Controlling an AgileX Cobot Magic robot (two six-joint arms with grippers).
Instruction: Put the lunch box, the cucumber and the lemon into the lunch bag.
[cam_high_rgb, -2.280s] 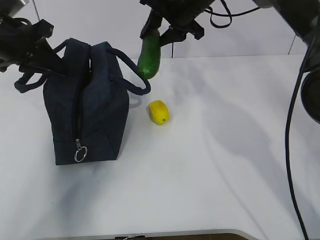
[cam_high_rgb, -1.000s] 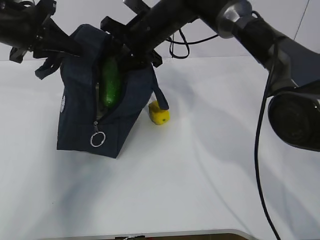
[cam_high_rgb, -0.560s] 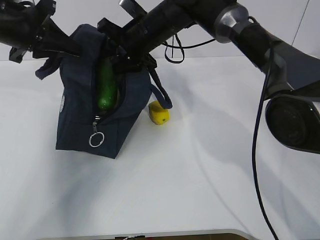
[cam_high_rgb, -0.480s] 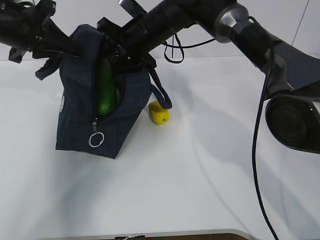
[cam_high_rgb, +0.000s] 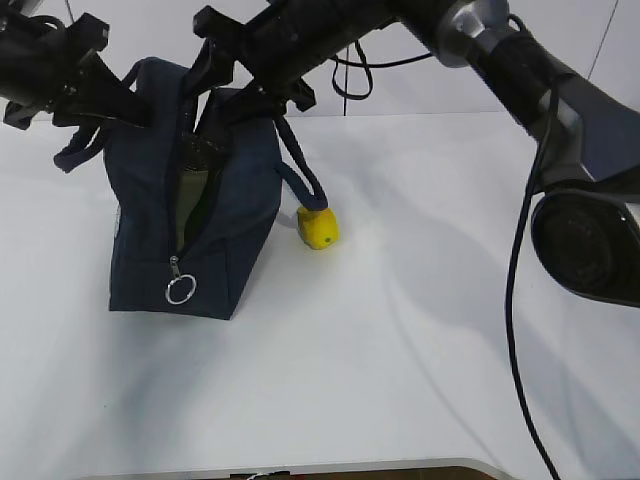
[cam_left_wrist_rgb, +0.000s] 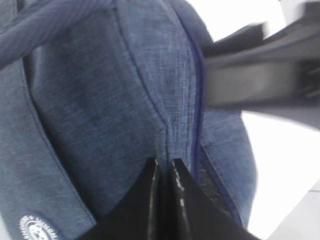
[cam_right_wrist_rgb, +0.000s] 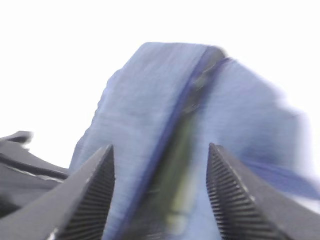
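The navy lunch bag (cam_high_rgb: 225, 215) stands on the table with its zipper slit open toward me and a silver ring pull (cam_high_rgb: 180, 291) low on the front. My left gripper (cam_high_rgb: 122, 97) is shut on the fabric at the bag's top edge (cam_left_wrist_rgb: 150, 100), the fingertips (cam_left_wrist_rgb: 176, 167) pressed together. Just above the slit, my right gripper (cam_high_rgb: 240, 90) is open with nothing between its toothed fingers (cam_right_wrist_rgb: 102, 175). A dull green strip in the slit (cam_right_wrist_rgb: 175, 165) is the bag's lining, blurred. The lemon (cam_high_rgb: 318, 228) lies on the table right of the bag, under a loop handle (cam_high_rgb: 300, 175). The lunch box is hidden.
White table (cam_high_rgb: 420, 330) stretches to the right and front of the bag. The right arm (cam_high_rgb: 520, 70) and its black cable (cam_high_rgb: 515, 290) cross the upper right. The table's front edge (cam_high_rgb: 350, 467) runs along the bottom.
The cucumber has sunk from the right gripper into the bag. The right jaws have spread and moved to the slit's top. The bag has settled lower and straighter.
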